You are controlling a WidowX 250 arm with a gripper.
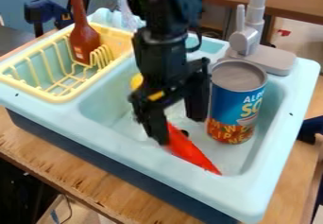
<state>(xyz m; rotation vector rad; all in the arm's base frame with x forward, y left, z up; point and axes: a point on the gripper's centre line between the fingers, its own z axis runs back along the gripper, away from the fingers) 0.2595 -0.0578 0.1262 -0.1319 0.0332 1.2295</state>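
To the left of the hand, a yellow dish rack props a brown bottle nearly upright, and a yellow thing lies partly hidden behind the hand. Low in the sink, the hand is spread open, apparently gripping nothing, with a pointed red thing aslant at its nearer fingertip. Just to the right, a blue can upright on its flat base crowds the other finger, with a grey faucet beyond.
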